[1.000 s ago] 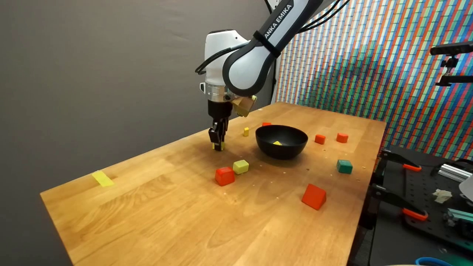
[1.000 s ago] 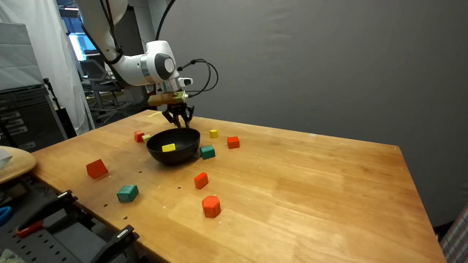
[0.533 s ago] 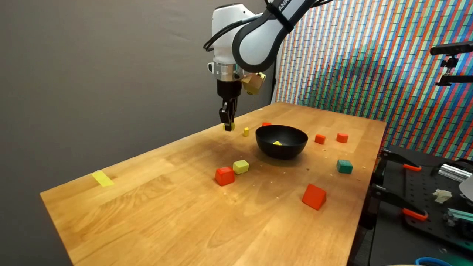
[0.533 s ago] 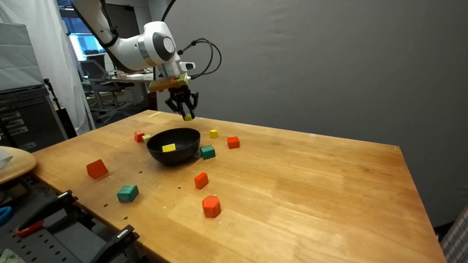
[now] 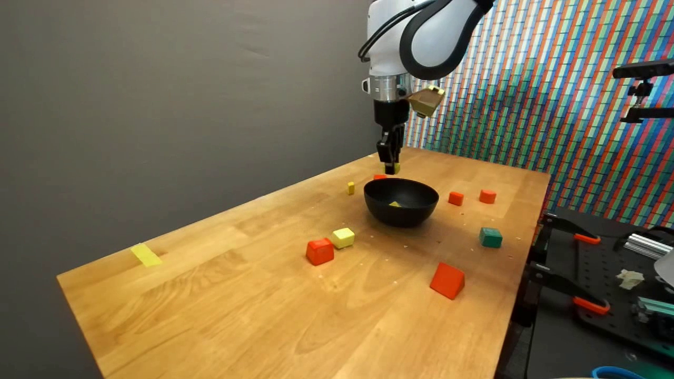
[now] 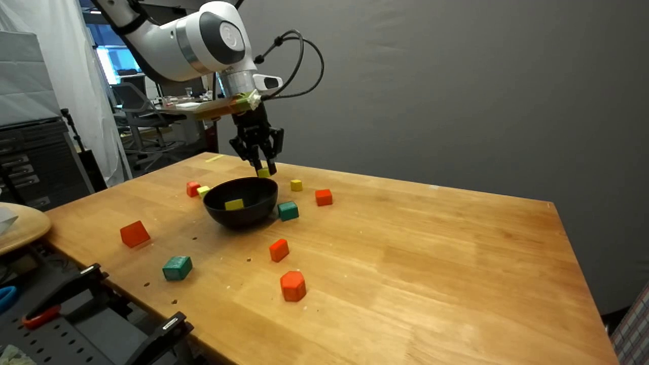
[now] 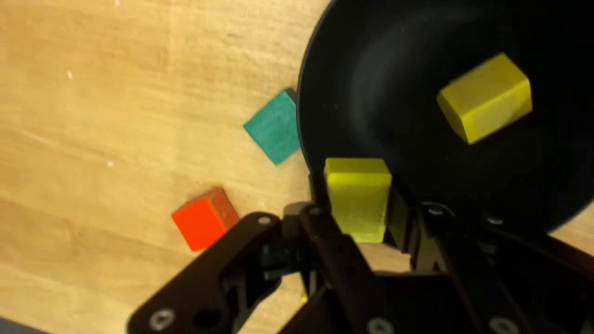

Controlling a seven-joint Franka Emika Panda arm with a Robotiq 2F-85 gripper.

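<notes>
My gripper [image 7: 358, 206] is shut on a yellow block [image 7: 357, 199], with a dark finger on either side of it. In the wrist view the held block overlaps the near rim of a black bowl [image 7: 320, 93]. Both exterior views show the gripper [image 5: 390, 169] and block above the table, at the bowl's edge and higher than its rim. Another yellow block [image 7: 487, 99] lies inside the bowl. A green block [image 7: 274, 130] sits against or close beside the bowl's outer wall [image 6: 241, 220], and a red block [image 7: 199, 225] lies a little farther off.
Around the bowl on the wooden table lie a small yellow block [image 6: 296, 185], a pale yellow block [image 5: 343, 238] beside a red block [image 5: 320, 251], a red wedge [image 5: 447, 280], a green block [image 6: 177, 268] and red blocks [image 6: 279, 250]. Black clamps [image 6: 159, 337] grip the table edge.
My gripper has lifted the yellow block off the table and carried it across to the bowl's edge. The bowl and the loose blocks stand where they were.
</notes>
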